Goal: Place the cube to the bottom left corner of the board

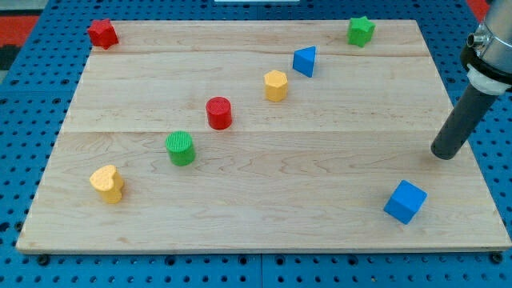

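A blue cube lies near the board's bottom right corner. My tip rests on the wooden board near its right edge, a short way above and to the right of the cube, apart from it. The board's bottom left corner lies far across at the view's left, with a yellow heart-shaped block near it.
A green cylinder, a red cylinder, a yellow hexagonal block and a blue triangular block form a diagonal line. A red star block sits at top left, a green star block at top right.
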